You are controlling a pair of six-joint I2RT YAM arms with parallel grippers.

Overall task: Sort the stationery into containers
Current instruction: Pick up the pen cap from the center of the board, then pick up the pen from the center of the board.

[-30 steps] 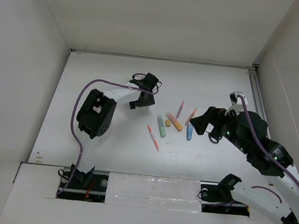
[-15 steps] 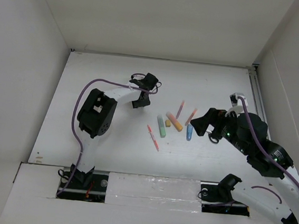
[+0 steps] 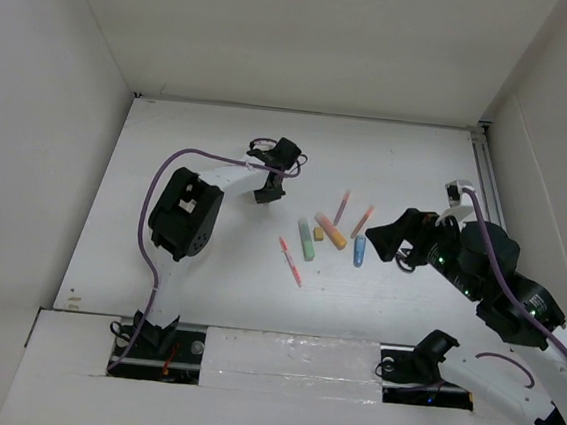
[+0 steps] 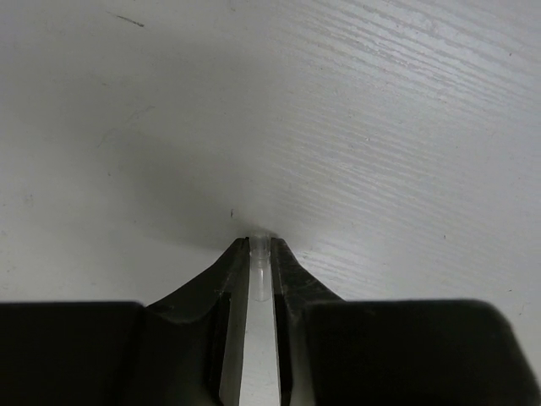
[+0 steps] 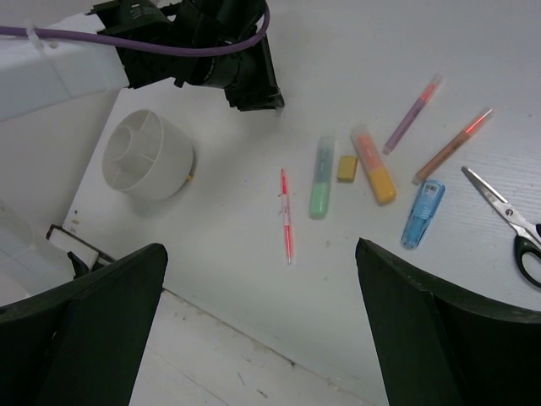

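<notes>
Stationery lies loose on the white table (image 3: pixel 201 134) while two robot arms hang over it, none of it in the round white tub (image 5: pixel 148 152). The tub, seen only from the right wrist camera, stands beside the left arm's white link, well apart from the scatter; its wedge compartments meet in the middle.

The left gripper (image 3: pixel 262 192) points down at bare tabletop, just beyond the scatter's far left edge. Its fingers (image 4: pixel 221 288) are drawn almost together, with only a narrow pale strip between them. What that strip is cannot be told.

The right gripper (image 3: pixel 390 235) hovers at the scatter's right edge, fingers spread wide and holding nothing.

Between the two grippers, a red pen (image 5: pixel 287 216) lies nearest the arms' bases. Just beyond it the green marker (image 5: pixel 321 188), the small yellow block (image 5: pixel 347 167) and the orange marker (image 5: pixel 374 178) sit side by side, the block in the gap between the two markers. A pink pen (image 5: pixel 412 114) and an orange-red pen (image 5: pixel 452 145) lie farther back, roughly parallel. The blue marker (image 5: pixel 423 213) rests near the orange-red pen's lower end. The black-handled scissors (image 5: pixel 507 216) lie just beside the blue marker, partly cut off at the frame's edge.
</notes>
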